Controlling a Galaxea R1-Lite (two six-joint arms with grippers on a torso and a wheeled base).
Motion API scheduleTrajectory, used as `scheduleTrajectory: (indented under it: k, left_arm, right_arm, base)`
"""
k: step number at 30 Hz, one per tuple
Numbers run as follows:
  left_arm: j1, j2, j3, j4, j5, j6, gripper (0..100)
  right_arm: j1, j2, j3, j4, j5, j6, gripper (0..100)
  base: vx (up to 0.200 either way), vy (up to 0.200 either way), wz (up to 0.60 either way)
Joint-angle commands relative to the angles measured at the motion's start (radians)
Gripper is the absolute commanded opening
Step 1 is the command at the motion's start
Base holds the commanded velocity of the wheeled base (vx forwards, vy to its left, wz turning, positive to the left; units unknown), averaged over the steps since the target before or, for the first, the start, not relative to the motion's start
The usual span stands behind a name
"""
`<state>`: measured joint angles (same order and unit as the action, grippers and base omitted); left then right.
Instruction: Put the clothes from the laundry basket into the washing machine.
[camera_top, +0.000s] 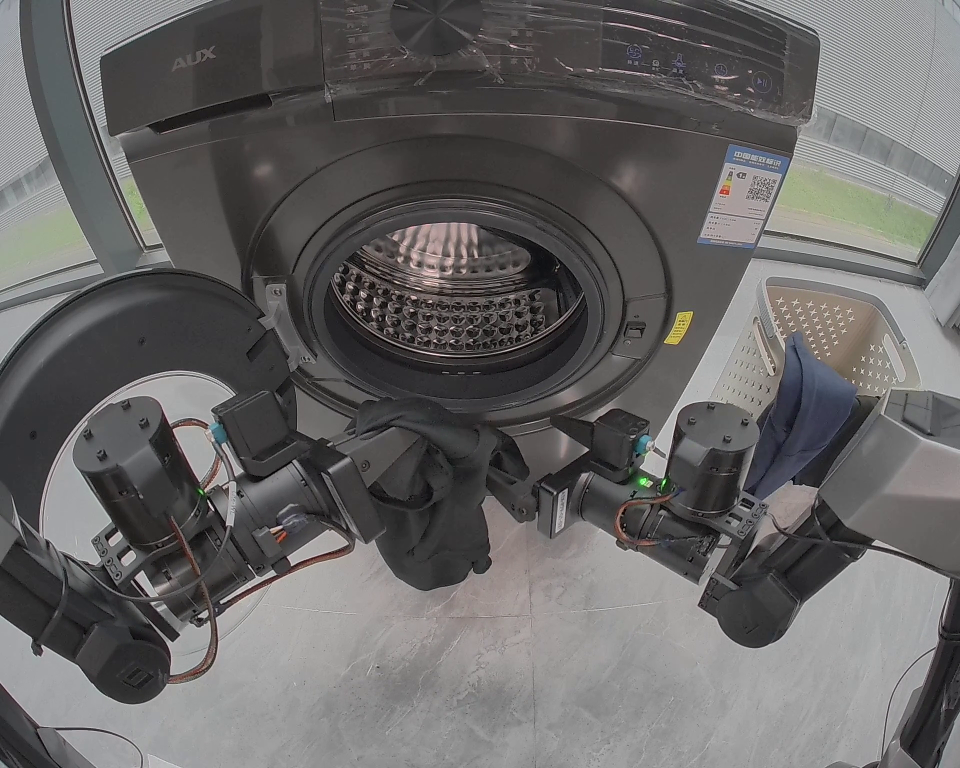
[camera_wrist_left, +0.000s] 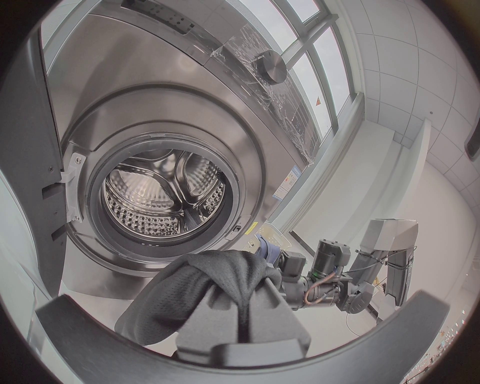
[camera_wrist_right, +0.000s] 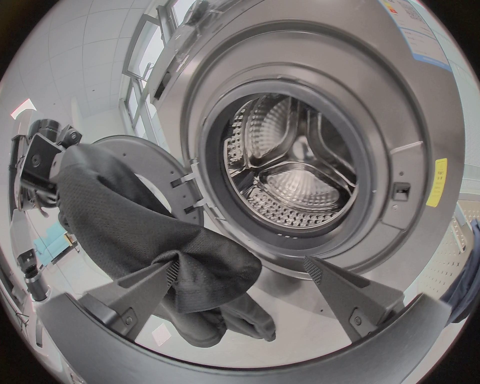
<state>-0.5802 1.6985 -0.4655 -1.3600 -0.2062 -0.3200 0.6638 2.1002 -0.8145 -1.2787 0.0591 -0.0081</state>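
Far left: washing machine door (camera_top: 100, 340) swung open. Left arm low, forearm angled inward toward machine front. Left gripper (camera_top: 405, 445) clenched on black garment (camera_top: 440, 510); left wrist view shows cloth bunched between closed fingers (camera_wrist_left: 270, 310). Garment hangs above floor, just below open drum (camera_top: 455, 290). Right gripper (camera_top: 505, 485) meets garment from opposite side; right wrist view shows jaws spread wide, cloth draped over one finger (camera_wrist_right: 150, 285). Right arm bent, forearm pointing inward. Far right: laundry basket (camera_top: 880, 340), blue garment (camera_top: 805, 410) over rim.
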Motion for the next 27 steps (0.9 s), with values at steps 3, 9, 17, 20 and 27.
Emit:
scheduleTrajectory:
  k: [3,9,17,20,27]
  left_arm:
    - [0.003,0.004,-0.008,-0.001,0.005,-0.001,0]
    - [0.003,0.006,-0.012,-0.001,0.007,-0.001,0]
    - [0.002,0.006,-0.004,-0.001,0.007,0.001,0]
    - [0.002,0.006,-0.001,-0.001,0.007,0.001,0]
    - [0.002,0.003,0.001,-0.001,0.007,0.002,0]
  right_arm:
    - [0.016,-0.002,0.106,-0.007,-0.001,-0.001,100]
    - [0.026,-0.042,0.196,-0.028,0.005,-0.003,100]
    - [0.071,-0.120,0.189,-0.024,0.037,0.000,100]
    - [0.071,-0.097,0.146,-0.024,0.036,0.000,100]
    - [0.076,-0.037,0.066,-0.025,0.036,0.002,100]
  base:
    - [0.000,0.000,0.00]
    - [0.000,0.000,0.00]
    - [0.000,0.000,0.00]
    - [0.000,0.000,0.00]
    - [0.000,0.000,0.00]
